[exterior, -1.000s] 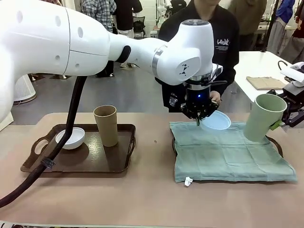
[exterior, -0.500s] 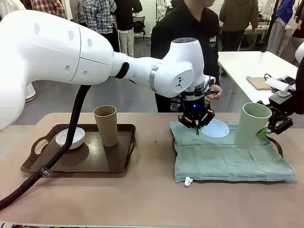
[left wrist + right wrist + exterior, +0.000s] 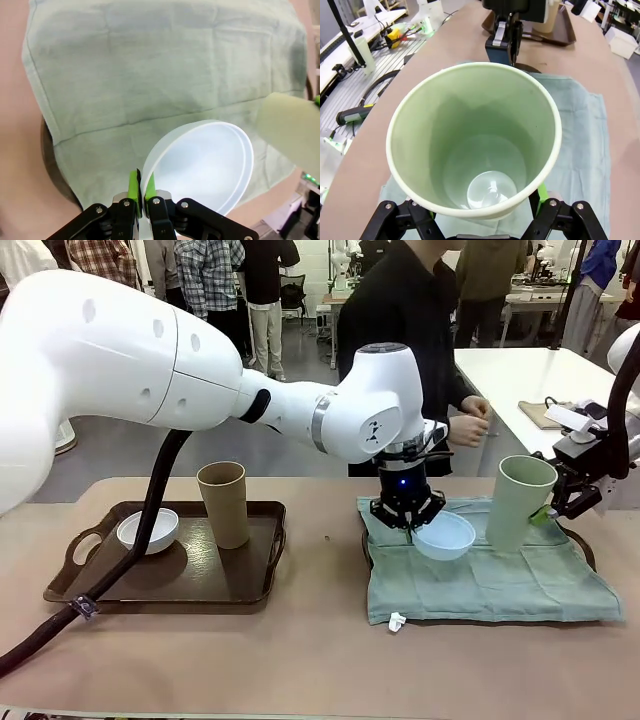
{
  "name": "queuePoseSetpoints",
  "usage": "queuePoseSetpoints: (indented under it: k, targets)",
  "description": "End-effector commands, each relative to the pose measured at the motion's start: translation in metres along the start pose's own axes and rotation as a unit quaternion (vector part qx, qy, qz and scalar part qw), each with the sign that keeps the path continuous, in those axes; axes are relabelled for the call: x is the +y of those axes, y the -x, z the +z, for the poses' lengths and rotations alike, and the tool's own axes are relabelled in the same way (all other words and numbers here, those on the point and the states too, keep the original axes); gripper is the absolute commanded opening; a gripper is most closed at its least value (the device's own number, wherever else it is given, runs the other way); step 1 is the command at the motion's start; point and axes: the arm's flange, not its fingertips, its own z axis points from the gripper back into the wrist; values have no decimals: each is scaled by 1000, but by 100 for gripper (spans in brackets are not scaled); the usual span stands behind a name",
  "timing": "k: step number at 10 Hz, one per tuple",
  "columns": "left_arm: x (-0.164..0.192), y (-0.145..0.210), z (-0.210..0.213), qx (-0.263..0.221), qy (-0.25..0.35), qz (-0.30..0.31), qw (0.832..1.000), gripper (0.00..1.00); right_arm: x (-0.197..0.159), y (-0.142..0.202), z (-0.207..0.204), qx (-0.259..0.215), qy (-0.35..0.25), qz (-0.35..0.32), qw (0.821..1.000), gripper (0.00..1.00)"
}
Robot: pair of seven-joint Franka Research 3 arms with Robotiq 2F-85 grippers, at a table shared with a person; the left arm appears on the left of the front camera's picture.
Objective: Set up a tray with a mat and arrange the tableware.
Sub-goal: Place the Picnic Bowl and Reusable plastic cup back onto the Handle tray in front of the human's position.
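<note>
My left gripper (image 3: 409,524) is shut on the rim of the light blue bowl (image 3: 443,536), holding it just above the green mat (image 3: 490,580); in the left wrist view the green pads (image 3: 133,186) pinch the bowl's (image 3: 205,165) edge over the mat (image 3: 150,75). The mat covers the right tray (image 3: 584,545). My right gripper (image 3: 563,502) is shut on the pale green cup (image 3: 517,502), upright over the mat's right part; the wrist view looks into the cup (image 3: 477,145). The white bowl (image 3: 148,530) and tan-brown cup (image 3: 224,504) stand on the left brown tray (image 3: 90,585).
A person (image 3: 420,320) in black stands across the table, a hand (image 3: 466,427) raised near the far edge. A white side table (image 3: 530,375) stands at back right. Bare tabletop (image 3: 320,660) stretches along the front and between the trays.
My left gripper has lowered the light blue bowl toward the mat. My right gripper has carried the green cup leftward and turned it more upright. The person's hand drew back.
</note>
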Motion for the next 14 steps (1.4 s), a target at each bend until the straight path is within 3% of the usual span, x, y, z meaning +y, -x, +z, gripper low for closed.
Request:
queuePoseSetpoints:
  k: [1,8,9,10,11,12,13,14]
  targets:
    - [-1,2,-7,-9,-31,-12,999,5,-7,6,2,0,12,-3,1000,85]
    - [-2,-5,-12,-54,-16,-4,998,5,-12,36,-4,-3,3,-19,1000,85]
    - [-2,-6,-14,-53,-18,-3,998,21,-12,38,-3,-3,3,-19,1000,93]
    - [-2,-6,-17,-49,-23,-1,999,26,-11,38,-3,-3,3,-19,1000,98]
    - [-2,-7,-20,-46,-28,2,999,50,-11,38,-3,-2,1,-18,1000,100]
    - [-3,-7,-23,-43,-33,1,999,59,-11,38,-2,-5,-1,-18,1000,100]
    - [-3,-7,-24,-41,-33,1,999,100,-10,37,-2,-6,-3,-17,1000,100]
    - [-2,-7,-20,-40,-35,5,999,100,-8,35,2,-3,1,-18,1000,100]
